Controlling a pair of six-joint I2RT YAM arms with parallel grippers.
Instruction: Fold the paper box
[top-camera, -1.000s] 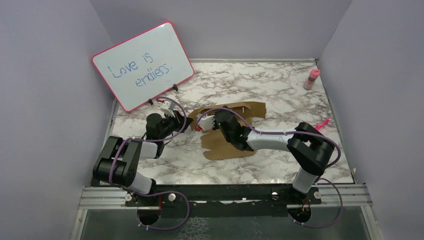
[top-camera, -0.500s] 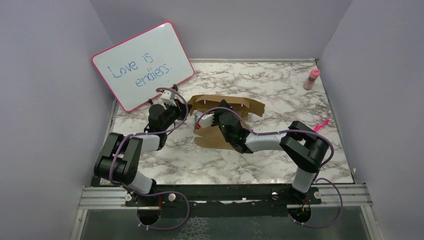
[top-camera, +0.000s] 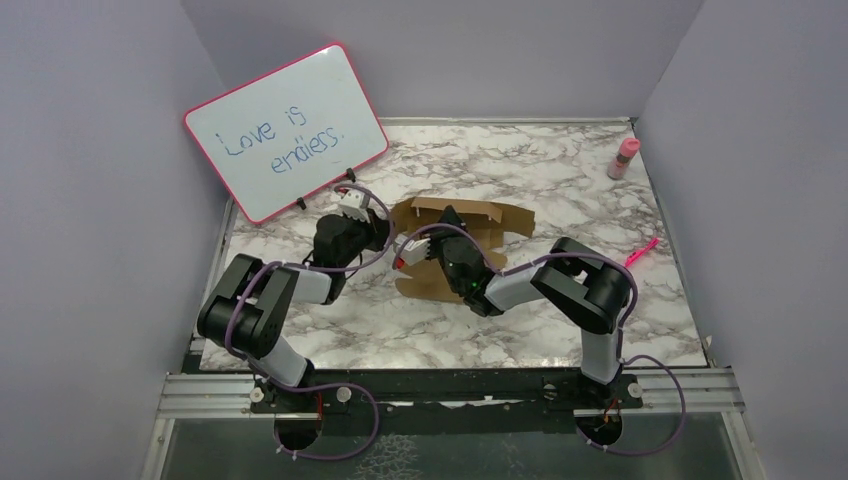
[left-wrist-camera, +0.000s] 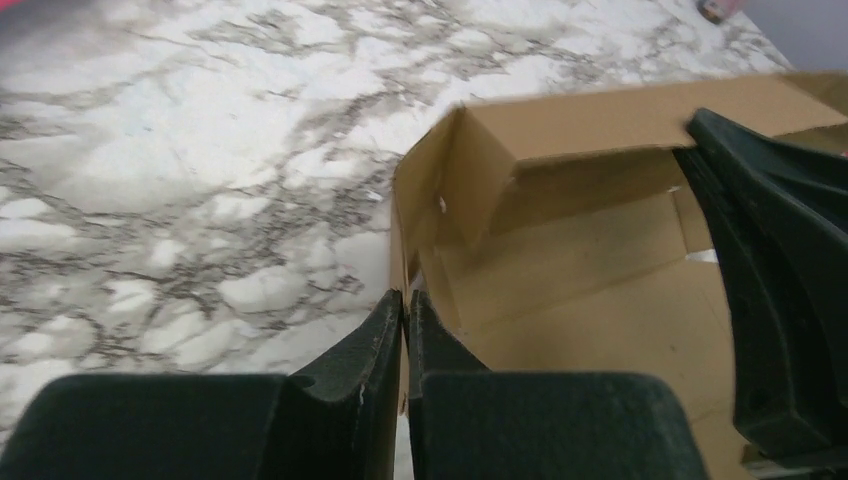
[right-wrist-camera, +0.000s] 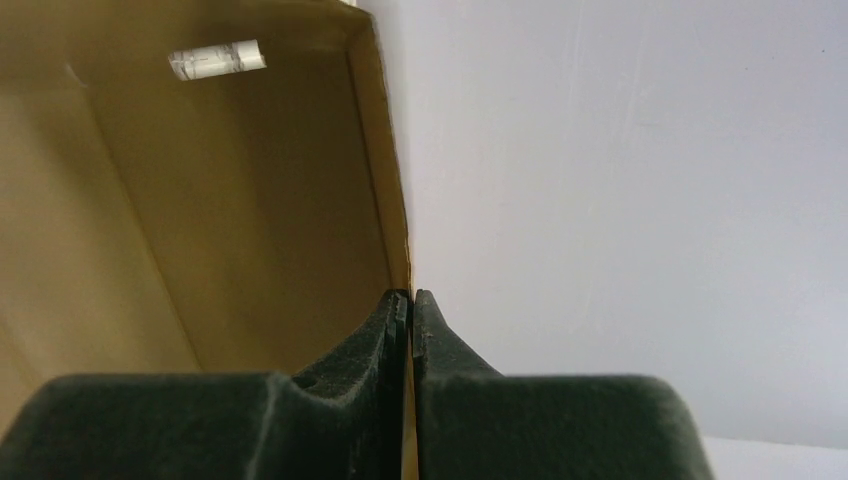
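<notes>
From above, the box (top-camera: 505, 218) is sitting on the marble table (top-camera: 560, 160), to the right of the whiteboard (top-camera: 285, 130) and nearer the arms. It is partly folded, with its walls standing. The left gripper (top-camera: 392, 236) is meeting the box on the side facing the whiteboard. The right gripper (top-camera: 447, 218) is reaching into the box from the side away from the whiteboard. A pink bottle (top-camera: 624, 158) is standing far to the right of the whiteboard.

In the left wrist view, the left gripper (left-wrist-camera: 404, 305) is pinching the box's (left-wrist-camera: 600, 260) thin side wall, fingers nearly together. The right gripper's black body is showing at the right.

In the right wrist view, the right gripper (right-wrist-camera: 411, 297) is clamping a wall edge of the box (right-wrist-camera: 200, 200), fingers narrow with the cardboard between them. A white strip (right-wrist-camera: 217, 60) is showing on the brown inner face.
</notes>
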